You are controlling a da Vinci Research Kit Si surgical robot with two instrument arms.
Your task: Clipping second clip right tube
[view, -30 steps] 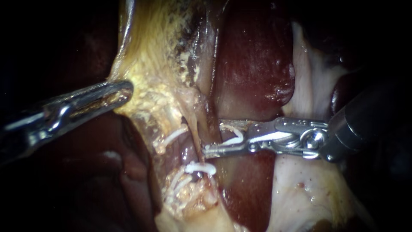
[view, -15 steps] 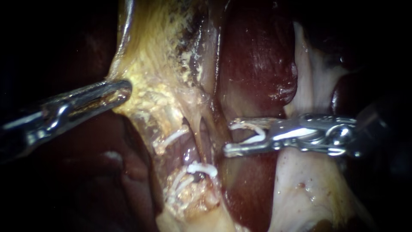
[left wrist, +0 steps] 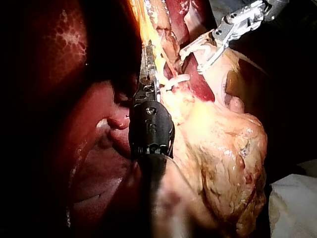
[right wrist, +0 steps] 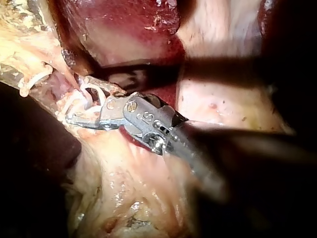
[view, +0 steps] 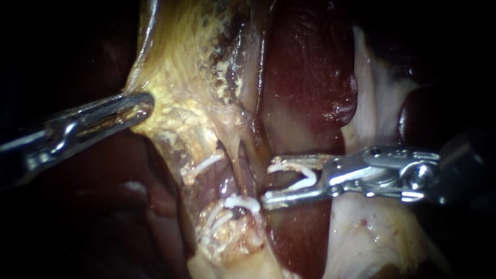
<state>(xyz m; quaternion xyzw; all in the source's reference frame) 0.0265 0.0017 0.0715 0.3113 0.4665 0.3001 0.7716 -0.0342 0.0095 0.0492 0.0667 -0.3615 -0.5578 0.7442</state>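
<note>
My right instrument [view: 266, 182] comes in from the right with its jaws open, a white clip [view: 297, 174] sitting in them. Their tips stand just right of the thin pale right tube [view: 242, 157], apart from it. A white clip [view: 243, 202] is on that tube just left of the lower jaw tip. Another white clip [view: 207, 164] sits on the tube to the left. My left instrument [view: 140, 106] is shut on the yellowish gallbladder tissue [view: 178, 111], holding it out to the left. In the right wrist view the loaded clip [right wrist: 92, 95] lies in the open jaws [right wrist: 79, 106].
Dark red liver [view: 305, 72] lies behind the right instrument's jaws. Pale white tissue [view: 361, 232] sits under its shaft. Yellow fatty tissue [view: 227, 235] bunches below the clipped tube. In the left wrist view my right instrument [left wrist: 213, 47] shows ahead of my left instrument [left wrist: 147, 62].
My right instrument drew back to the right, off the tube, then edged toward it again with its jaws spread wider. The left instrument keeps its hold.
</note>
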